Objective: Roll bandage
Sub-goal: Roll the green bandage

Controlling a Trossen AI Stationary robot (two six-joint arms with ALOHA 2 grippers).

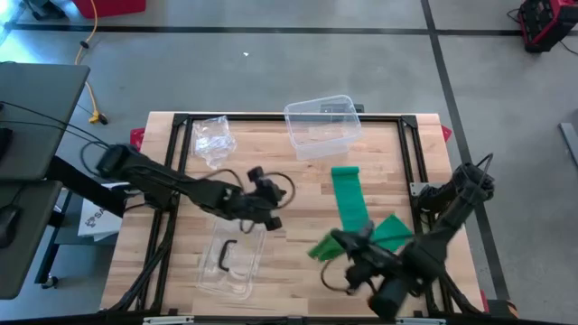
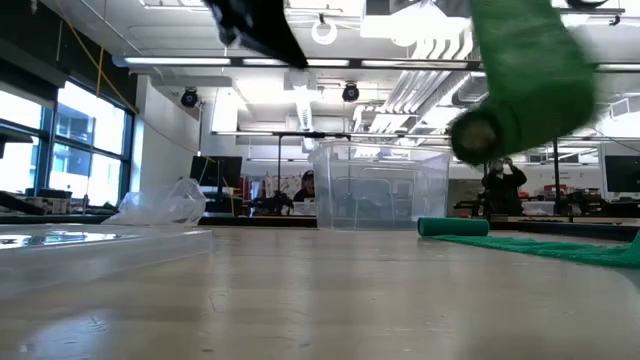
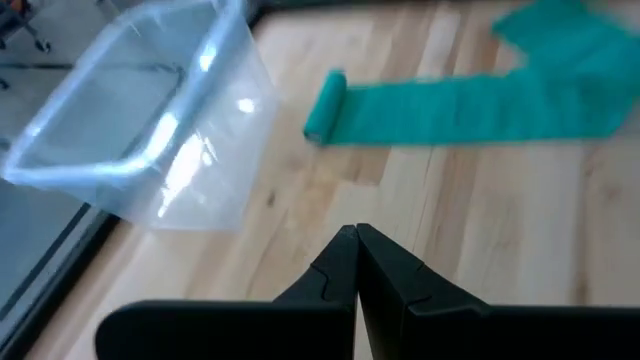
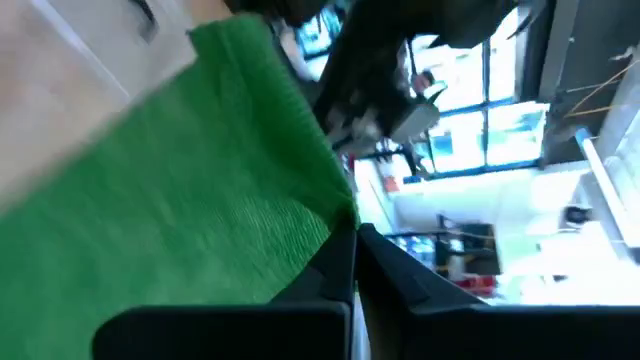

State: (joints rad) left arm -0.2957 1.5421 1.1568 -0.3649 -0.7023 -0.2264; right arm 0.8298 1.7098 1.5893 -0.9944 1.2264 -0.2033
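High view: clear bin (image 1: 321, 125) beside green bandage (image 1: 349, 199).

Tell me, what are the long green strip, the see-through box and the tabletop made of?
Long green bandage strip: looks like soft crinkled fabric, matte; it folds and rolls at one end.
See-through box: probably thin clear plastic, glossy, with bright glints on its walls.
Tabletop: pale wood planks with visible grain and seams.

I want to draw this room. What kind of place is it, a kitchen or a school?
Neither, probably a robot lab or workshop. A wooden table stands on a bare concrete floor, pipes and strip lights hang overhead, and benches with gear fill the back.
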